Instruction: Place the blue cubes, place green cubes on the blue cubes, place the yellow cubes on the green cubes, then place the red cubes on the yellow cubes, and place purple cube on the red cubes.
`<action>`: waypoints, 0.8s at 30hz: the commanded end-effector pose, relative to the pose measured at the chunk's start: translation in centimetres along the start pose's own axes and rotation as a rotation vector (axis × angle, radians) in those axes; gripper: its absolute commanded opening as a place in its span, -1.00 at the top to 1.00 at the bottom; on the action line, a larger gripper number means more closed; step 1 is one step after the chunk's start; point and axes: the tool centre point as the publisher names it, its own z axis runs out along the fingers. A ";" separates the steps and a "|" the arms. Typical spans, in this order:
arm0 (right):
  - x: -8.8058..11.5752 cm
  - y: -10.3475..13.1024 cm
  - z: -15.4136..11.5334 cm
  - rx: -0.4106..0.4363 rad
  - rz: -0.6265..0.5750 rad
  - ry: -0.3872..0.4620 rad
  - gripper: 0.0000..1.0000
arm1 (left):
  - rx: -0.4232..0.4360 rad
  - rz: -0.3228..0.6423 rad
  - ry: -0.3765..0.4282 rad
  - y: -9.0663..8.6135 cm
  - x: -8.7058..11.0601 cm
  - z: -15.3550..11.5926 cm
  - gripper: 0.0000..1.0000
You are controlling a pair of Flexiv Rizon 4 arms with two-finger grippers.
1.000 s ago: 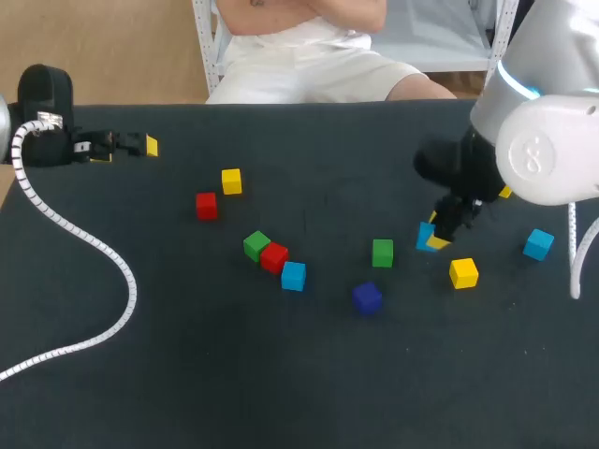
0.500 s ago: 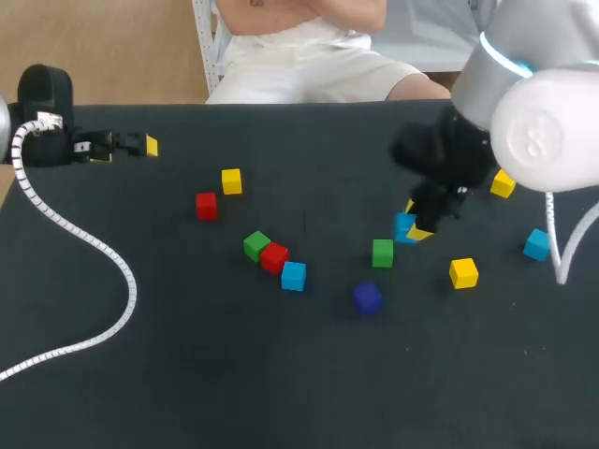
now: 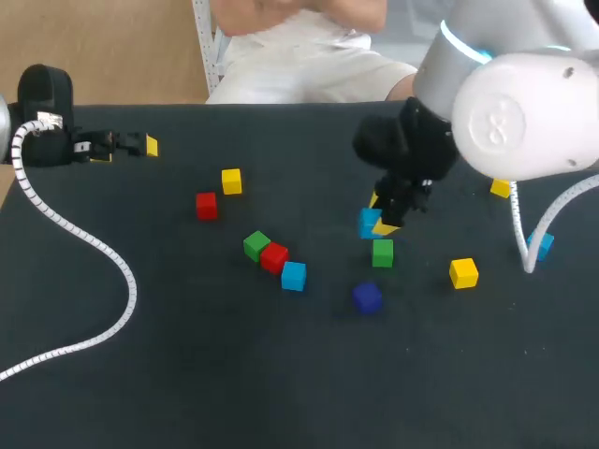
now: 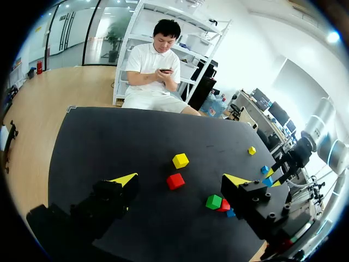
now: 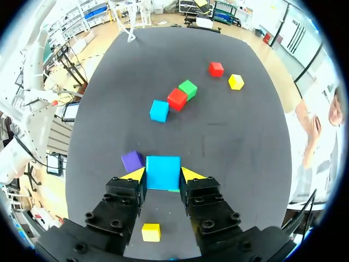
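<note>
Head view: a light blue cube [image 3: 368, 221] is gripped by the right claw [image 3: 378, 223] right of centre frame, just above a green cube [image 3: 382, 253] on the dark desk [image 3: 187, 374]. The left claw [image 3: 131, 145] is held wide at upper left.

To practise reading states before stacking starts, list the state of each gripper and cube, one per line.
Right gripper: shut on the blue cube.
Left gripper: open, empty.
Blue cube: gripped between the fingers.
Green cube: on the table, nothing on it.
Purple cube: on the table, unstacked.
</note>
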 end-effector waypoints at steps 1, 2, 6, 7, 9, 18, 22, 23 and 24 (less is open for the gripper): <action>-0.4 -0.3 0.3 -0.009 0.004 -0.021 1.00 | -0.010 -0.002 0.007 -0.2 -0.1 0.0 -1.00; -0.4 -0.3 0.3 -0.009 0.004 -0.021 1.00 | -0.010 -0.002 0.007 -0.2 -0.1 0.0 -1.00; -0.4 -0.3 0.3 -0.009 0.004 -0.021 1.00 | -0.010 -0.002 0.007 -0.2 -0.1 0.0 -1.00; -0.4 -0.3 0.3 -0.009 0.004 -0.021 1.00 | -0.010 -0.002 0.007 -0.2 -0.1 0.0 -1.00; -0.4 -0.3 0.3 -0.009 0.004 -0.021 1.00 | -0.010 -0.002 0.007 -0.2 -0.1 0.0 -1.00; -0.4 -0.3 0.3 -0.009 0.004 -0.021 1.00 | -0.010 -0.002 0.007 -0.2 -0.1 0.0 -1.00; -0.4 -0.3 0.3 -0.009 0.004 -0.021 1.00 | -0.010 -0.002 0.007 -0.2 -0.1 0.0 -1.00; 0.3 -0.1 0.1 0.001 0.022 -0.019 1.00 | -0.010 -0.002 0.007 -0.2 -0.1 0.0 -1.00; 0.8 -0.1 0.1 0.006 0.033 -0.011 1.00 | -0.010 -0.002 0.007 -0.2 -0.1 0.0 -1.00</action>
